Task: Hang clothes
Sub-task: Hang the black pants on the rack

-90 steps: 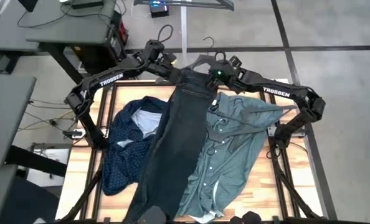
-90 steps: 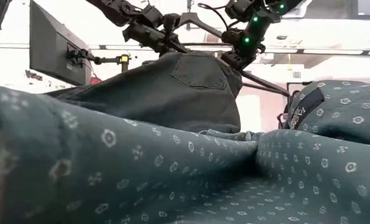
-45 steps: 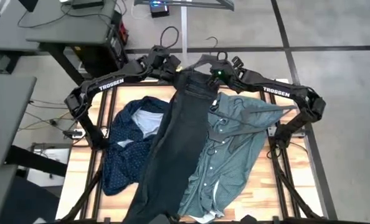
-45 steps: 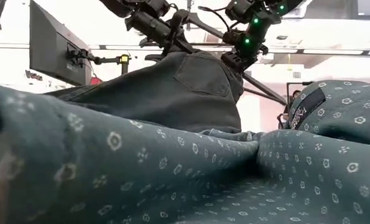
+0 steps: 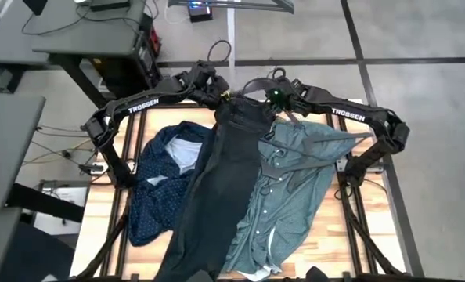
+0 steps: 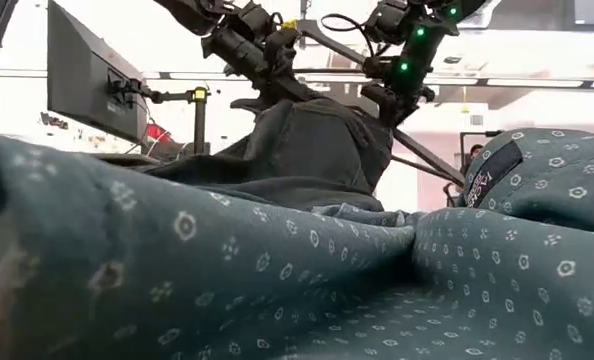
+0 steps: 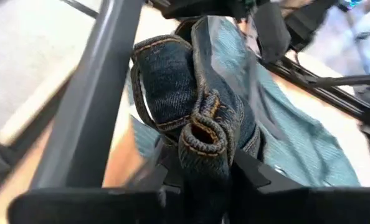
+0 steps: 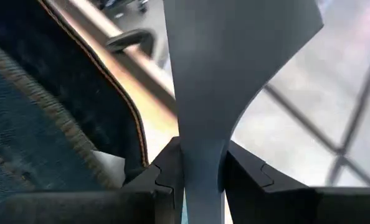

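Pinching jeans [image 7: 200, 134] waistband, left gripper [image 7: 200, 180] jaws pressed on the denim; right gripper [image 8: 200, 171] jaws clamp hanger [image 8: 228, 68] beside it.

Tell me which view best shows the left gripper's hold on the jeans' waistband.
Left wrist view: the left gripper pinches a bunched fold of the dark charcoal jeans. The high view shows only both arms meeting at the waistband; the low view shows it lifted from behind; the right wrist view shows just its edge.
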You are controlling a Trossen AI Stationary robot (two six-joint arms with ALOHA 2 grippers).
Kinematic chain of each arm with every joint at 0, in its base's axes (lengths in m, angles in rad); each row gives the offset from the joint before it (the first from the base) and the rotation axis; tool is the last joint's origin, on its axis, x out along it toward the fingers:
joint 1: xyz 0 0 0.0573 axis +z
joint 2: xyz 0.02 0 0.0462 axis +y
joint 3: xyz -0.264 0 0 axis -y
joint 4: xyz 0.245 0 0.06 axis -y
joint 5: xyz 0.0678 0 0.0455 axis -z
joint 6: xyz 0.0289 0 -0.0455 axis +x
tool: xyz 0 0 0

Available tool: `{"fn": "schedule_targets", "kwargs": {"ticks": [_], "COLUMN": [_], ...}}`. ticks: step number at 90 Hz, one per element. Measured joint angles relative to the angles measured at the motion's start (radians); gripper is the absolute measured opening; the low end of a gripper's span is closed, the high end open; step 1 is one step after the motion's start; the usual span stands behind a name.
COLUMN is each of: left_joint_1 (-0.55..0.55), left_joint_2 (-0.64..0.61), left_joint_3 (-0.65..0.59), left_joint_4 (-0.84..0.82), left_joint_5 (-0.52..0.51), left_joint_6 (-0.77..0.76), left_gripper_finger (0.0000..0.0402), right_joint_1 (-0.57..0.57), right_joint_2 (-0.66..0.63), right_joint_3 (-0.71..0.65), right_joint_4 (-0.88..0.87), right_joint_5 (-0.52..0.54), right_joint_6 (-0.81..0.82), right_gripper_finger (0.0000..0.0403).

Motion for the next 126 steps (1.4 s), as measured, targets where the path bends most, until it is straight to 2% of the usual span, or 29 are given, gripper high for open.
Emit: {"fn": "schedule_targets", "kwargs": {"ticks": [15,31,52,66,82,94,111,126], "left_joint_1": [-0.018,-0.043,-0.032,-0.028,-0.027,-0.023,-0.022,-0.011], "left_joint_2": [0.002,0.021,0.034,0.032,0.031,0.028,0.024,0.024], "left_joint_3": [-0.001,-0.002,-0.066,-0.058,-0.054,-0.054,-0.053,-0.031], "left_joint_4": [-0.044,-0.139,-0.182,-0.167,-0.160,-0.152,-0.181,-0.232], "left_joint_5": [0.057,0.002,-0.027,-0.029,-0.038,-0.055,-0.197,-0.203], "left_joint_6": [-0.024,-0.085,-0.189,-0.136,-0.058,0.058,0.239,0.256], "left_gripper_finger": [0.0054,0.0042,0.0041,0.0059,0.0112,0.0142,0.0150,0.0150], "right_joint_1": [-0.002,0.037,0.080,0.076,0.070,0.070,0.063,0.053], "right_joint_2": [0.072,0.171,0.188,0.183,0.183,0.183,0.183,0.183], "right_joint_3": [0.001,0.001,-0.001,-0.001,-0.002,-0.003,-0.003,-0.003], "right_joint_4": [-0.050,-0.067,-0.084,-0.077,-0.076,-0.077,-0.072,-0.082], "right_joint_5": [-0.124,-0.255,-0.256,-0.251,-0.252,-0.252,-0.251,-0.252], "right_joint_6": [0.045,0.043,0.039,0.037,0.038,0.051,0.075,0.085], "right_gripper_finger": [0.0066,0.0066,0.0066,0.0066,0.0066,0.0066,0.0066,0.0066]}}
